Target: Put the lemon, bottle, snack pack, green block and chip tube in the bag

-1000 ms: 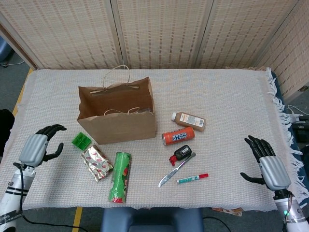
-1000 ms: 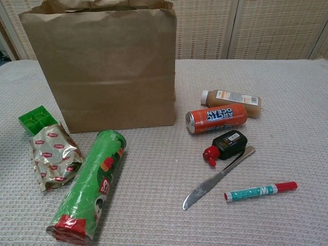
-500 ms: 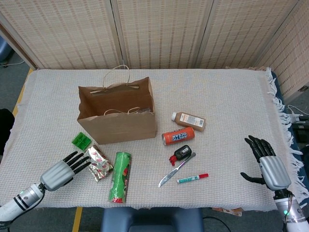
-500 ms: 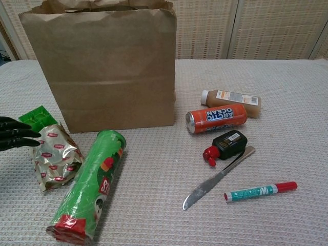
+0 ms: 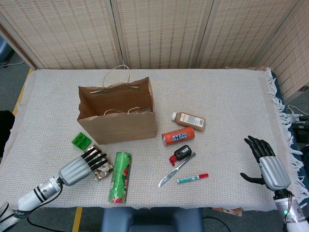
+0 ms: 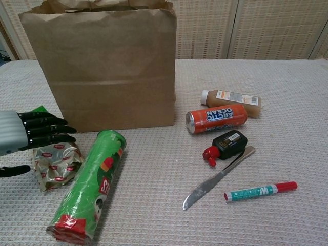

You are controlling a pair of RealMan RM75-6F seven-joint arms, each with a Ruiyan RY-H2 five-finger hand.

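The brown paper bag (image 5: 117, 116) was seen upright on the cloth-covered counter (image 5: 217, 96), its mouth open; what lay inside could not be told. The left hand (image 5: 83, 165) was spread over the crinkled foil snack pack (image 6: 55, 163), fingers above it and thumb below, no firm grip shown. The green block (image 5: 81, 140) lay just behind, the green chip tube (image 5: 120, 176) beside. The brown bottle (image 5: 189, 120) lay right of the bag. The right hand (image 5: 266, 163) was held wide, empty.
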